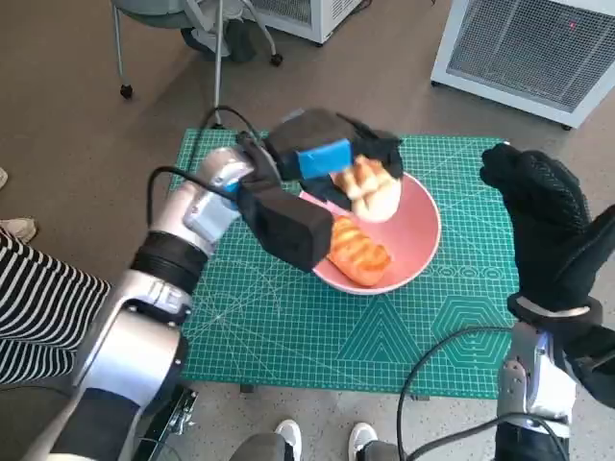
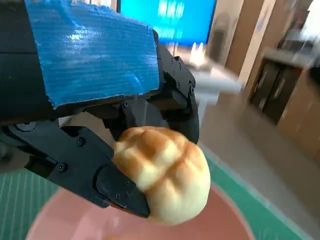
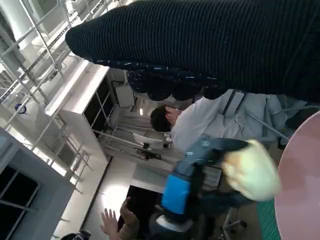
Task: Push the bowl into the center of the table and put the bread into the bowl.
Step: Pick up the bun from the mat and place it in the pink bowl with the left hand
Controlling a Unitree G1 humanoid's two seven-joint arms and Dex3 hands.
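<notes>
— How many pieces of bread are there, and how many bowls?

— Two pieces of bread and one pink bowl (image 1: 419, 230). Taking the bowl as the landmark: it sits on the green cutting mat (image 1: 288, 327) that covers the bench, somewhat toward the mat's far half. A glazed, ridged loaf (image 1: 359, 253) lies inside the bowl, against its near rim.

— And the second piece?

— That is a pale round bun (image 1: 373, 188) with a scored top. It hangs over the far part of the bowl, held above the bowl's floor rather than resting in it. The left wrist view shows the bun (image 2: 167, 172) with the bowl (image 2: 60, 225) below it.

— What holds it?

— The left robot hand (image 1: 322, 158), the black one with blue tape on its back. Its fingers (image 2: 85, 172) close around the bun from either side, so it grips the bread over the bowl.

— What about the other robot hand?

— The right robot hand (image 1: 540, 216), in the black knitted glove, stands raised beside the bowl, apart from it and from the bread. It holds nothing; its fingers point up and look bunched together. Its own wrist view shows the glove (image 3: 210, 45) as a dark band, plus the bun (image 3: 250, 170) and a sliver of the bowl (image 3: 300, 185).

— Anything else near the bowl?

— A person in a striped garment (image 1: 38, 307) sits beyond the mat's edge on the left robot hand's side, and shoe tips (image 1: 322, 440) show on the floor at the bench's near edge.
</notes>
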